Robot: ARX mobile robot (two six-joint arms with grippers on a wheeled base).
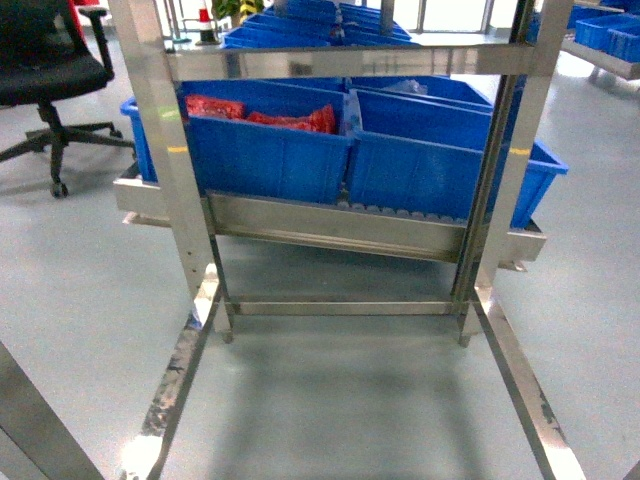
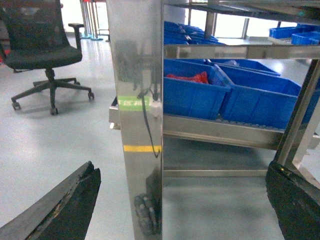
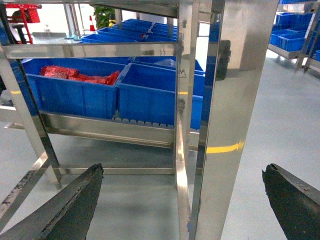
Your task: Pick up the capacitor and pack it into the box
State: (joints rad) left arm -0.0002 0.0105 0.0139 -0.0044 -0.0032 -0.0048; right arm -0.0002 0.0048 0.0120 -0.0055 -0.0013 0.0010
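No capacitor and no box show in any view. My left gripper (image 2: 181, 168) is open, its two dark fingers (image 2: 70, 205) spread wide low over the grey floor, and a steel rack post (image 2: 137, 120) stands straight ahead between them. The right gripper (image 3: 183, 169) is open too, with nothing between its fingers (image 3: 75, 205), and it faces another steel post (image 3: 227, 120) of the rack. Neither gripper appears in the head view.
A steel rack (image 1: 330, 232) holds big blue crates (image 1: 270, 150) on its low shelf; one crate contains red packets (image 1: 290, 120). More blue crates (image 1: 320, 25) sit on the shelf above. A black office chair (image 1: 45, 70) stands to the left on the grey floor.
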